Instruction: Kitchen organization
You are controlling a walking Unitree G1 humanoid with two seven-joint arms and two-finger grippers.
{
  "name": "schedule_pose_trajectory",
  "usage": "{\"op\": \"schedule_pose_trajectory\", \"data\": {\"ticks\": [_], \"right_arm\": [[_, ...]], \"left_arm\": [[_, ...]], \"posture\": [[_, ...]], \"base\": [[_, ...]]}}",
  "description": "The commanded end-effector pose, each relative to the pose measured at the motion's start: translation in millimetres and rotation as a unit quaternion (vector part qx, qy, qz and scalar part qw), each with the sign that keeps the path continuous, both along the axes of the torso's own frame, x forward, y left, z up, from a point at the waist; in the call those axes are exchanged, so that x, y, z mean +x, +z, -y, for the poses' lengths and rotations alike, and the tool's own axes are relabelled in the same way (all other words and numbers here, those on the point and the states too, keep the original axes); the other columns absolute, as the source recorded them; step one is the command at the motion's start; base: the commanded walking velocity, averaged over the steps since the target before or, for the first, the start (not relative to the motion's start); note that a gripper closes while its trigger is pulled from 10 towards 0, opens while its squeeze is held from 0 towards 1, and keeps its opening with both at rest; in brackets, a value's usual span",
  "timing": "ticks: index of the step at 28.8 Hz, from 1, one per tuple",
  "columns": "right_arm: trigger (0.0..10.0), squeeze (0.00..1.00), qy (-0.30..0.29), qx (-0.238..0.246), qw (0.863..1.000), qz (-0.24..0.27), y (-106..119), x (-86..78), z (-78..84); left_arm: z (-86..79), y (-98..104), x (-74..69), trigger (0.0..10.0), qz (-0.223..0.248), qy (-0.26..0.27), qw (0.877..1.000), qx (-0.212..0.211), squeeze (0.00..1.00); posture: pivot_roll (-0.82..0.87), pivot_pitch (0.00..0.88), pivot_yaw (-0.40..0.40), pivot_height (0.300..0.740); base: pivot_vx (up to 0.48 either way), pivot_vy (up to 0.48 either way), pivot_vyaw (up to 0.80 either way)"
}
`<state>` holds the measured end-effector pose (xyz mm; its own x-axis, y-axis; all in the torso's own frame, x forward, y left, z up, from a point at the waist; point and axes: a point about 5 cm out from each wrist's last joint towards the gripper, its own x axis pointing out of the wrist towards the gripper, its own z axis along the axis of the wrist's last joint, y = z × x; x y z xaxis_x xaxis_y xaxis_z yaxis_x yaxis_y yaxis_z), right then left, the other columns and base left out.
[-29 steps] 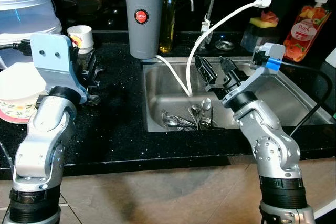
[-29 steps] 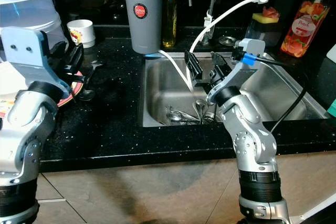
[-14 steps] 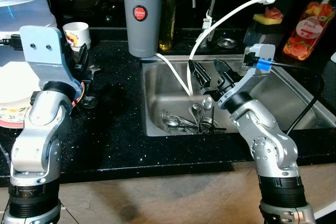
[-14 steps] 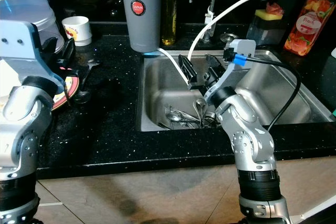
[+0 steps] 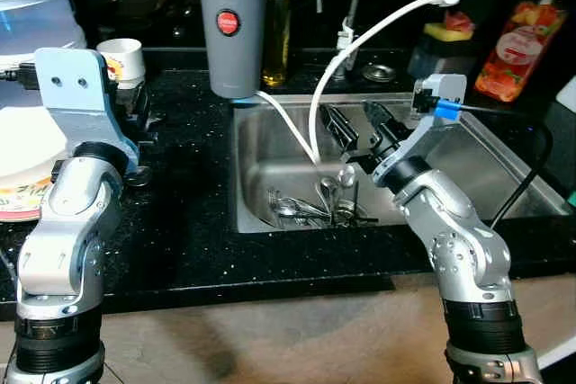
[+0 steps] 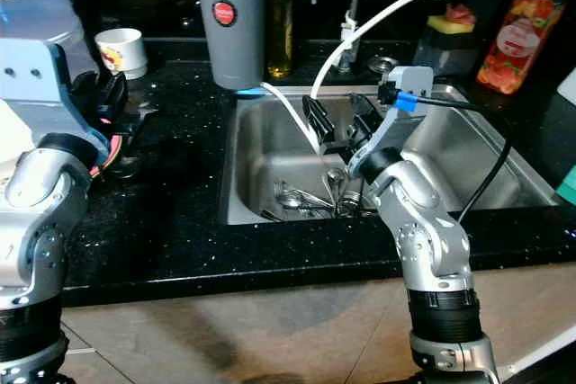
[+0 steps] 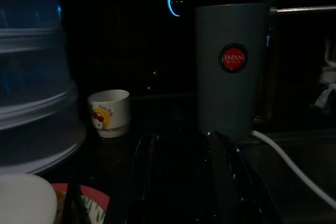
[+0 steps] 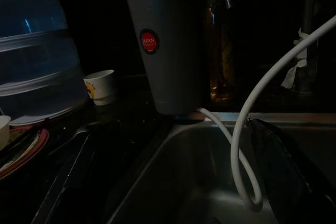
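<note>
While spread, right pincer (image 5: pixel 357 125) hovers above sink (image 5: pixel 504 168) cutlery (image 5: pixel 310 209) (left pincer's state unclear).

Black speckled countertop (image 5: pixel 189 222), tan tiled floor (image 5: pixel 270 330)

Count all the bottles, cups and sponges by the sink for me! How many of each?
Bottles: 2, the oil bottle and the soap pump bottle.
Cups: 1, the small cup.
Sponges: 1, the yellow sponge.
Total: 4.
</note>
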<state>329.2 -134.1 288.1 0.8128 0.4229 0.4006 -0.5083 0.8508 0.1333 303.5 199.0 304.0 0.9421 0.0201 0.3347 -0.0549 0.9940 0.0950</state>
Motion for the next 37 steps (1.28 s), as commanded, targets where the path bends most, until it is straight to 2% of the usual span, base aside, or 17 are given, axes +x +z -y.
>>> {"op": "schedule_pose_trajectory", "data": {"ticks": [1,7,11,12,13,14,18,20,21,23,27,30,33,34,35,36,37], "right_arm": [[10.0,0.00,0.007,-0.010,1.000,-0.008,-1,2.9,-2.5],[10.0,0.00,0.012,-0.019,1.000,-0.011,-1,5.2,-3.9],[10.0,0.00,0.020,-0.030,0.999,-0.013,-3,6.7,-6.1],[10.0,0.00,0.022,-0.032,0.999,-0.013,-3,6.8,-6.6],[10.0,0.00,0.022,-0.032,0.999,-0.013,-3,6.8,-6.6],[10.0,0.00,0.022,-0.033,0.999,-0.013,-3,6.8,-7.0],[10.0,0.00,0.023,-0.033,0.999,-0.012,-2,6.9,-7.3],[10.0,0.00,0.024,-0.033,0.999,-0.012,-2,7.2,-7.4],[10.0,0.00,0.024,-0.033,0.999,-0.012,-2,7.2,-7.4],[10.0,0.00,0.026,-0.034,0.999,-0.012,-3,7.4,-7.8],[10.0,0.00,0.027,-0.035,0.999,-0.012,-3,7.6,-8.1],[10.0,0.00,0.027,-0.035,0.999,-0.011,-3,7.8,-8.0],[10.0,0.00,0.026,-0.035,0.999,-0.011,-3,8.0,-7.7],[10.0,0.00,0.026,-0.035,0.999,-0.011,-3,8.0,-7.7],[10.0,0.00,0.026,-0.035,0.999,-0.011,-2,8.1,-7.7],[10.0,0.00,0.026,-0.035,0.999,-0.011,-2,8.1,-7.7],[10.0,0.00,0.026,-0.035,0.999,-0.010,-2,8.0,-7.6]], "left_arm": [[-10.5,-6,4.9,10.0,-0.062,0.053,0.995,0.050,0.00],[-22.1,-8,11.4,10.0,-0.110,0.118,0.986,0.045,0.00],[-29.1,6,15.2,10.0,-0.073,0.133,0.988,0.038,0.00],[-32.6,8,16.2,10.0,-0.071,0.139,0.988,0.020,0.89],[-32.6,8,16.2,10.0,-0.071,0.139,0.988,0.020,0.89],[-35.4,10,16.7,10.0,-0.070,0.147,0.987,0.011,1.00],[-44.5,19,15.0,10.0,-0.053,0.179,0.982,0.007,1.00],[-62.5,30,12.4,10.0,-0.037,0.230,0.972,0.014,1.00],[-62.5,30,12.4,10.0,-0.037,0.230,0.972,0.014,1.00],[-80.8,37,12.7,10.0,-0.037,0.262,0.964,0.018,1.00],[-88.4,40,14.2,10.0,-0.039,0.267,0.963,0.017,1.00],[-85.1,37,18.4,10.0,-0.052,0.237,0.970,0.017,1.00],[-54.4,25,30.0,10.0,-0.076,0.114,0.990,0.019,1.00],[-54.4,25,30.0,10.0,-0.076,0.114,0.990,0.019,1.00],[-42.1,21,32.8,10.0,-0.084,0.073,0.993,0.028,0.00],[-42.1,21,32.8,10.0,-0.084,0.073,0.993,0.028,0.00],[-31.4,17,35.1,10.0,-0.094,0.053,0.993,0.049,0.00]], "posture": [[0.00,0.102,-0.049,0.740],[0.00,0.104,-0.053,0.740],[0.00,0.103,-0.054,0.740],[0.00,0.104,-0.052,0.740],[0.00,0.104,-0.052,0.740],[0.00,0.103,-0.052,0.740],[0.00,0.104,-0.051,0.740],[0.00,0.106,-0.053,0.740],[0.00,0.106,-0.053,0.740],[0.00,0.106,-0.054,0.740],[0.00,0.107,-0.052,0.740],[0.00,0.108,-0.051,0.740],[0.00,0.109,-0.052,0.740],[0.00,0.109,-0.052,0.740],[0.00,0.109,-0.052,0.740],[0.00,0.109,-0.052,0.740],[0.00,0.110,-0.051,0.740]], "base": [[0.000,0.000,0.00],[0.000,0.000,0.00],[0.000,0.000,0.00],[0.000,0.000,0.00],[0.000,0.000,0.00],[0.000,0.000,0.00],[0.000,0.000,0.00],[0.000,0.000,0.00],[0.000,0.000,0.00],[0.000,0.000,0.00],[0.000,0.000,0.00],[0.000,0.000,0.00],[0.000,0.000,0.00],[0.000,0.000,0.00],[0.000,0.000,0.00],[0.000,0.000,0.00],[0.000,0.000,0.00]]}}
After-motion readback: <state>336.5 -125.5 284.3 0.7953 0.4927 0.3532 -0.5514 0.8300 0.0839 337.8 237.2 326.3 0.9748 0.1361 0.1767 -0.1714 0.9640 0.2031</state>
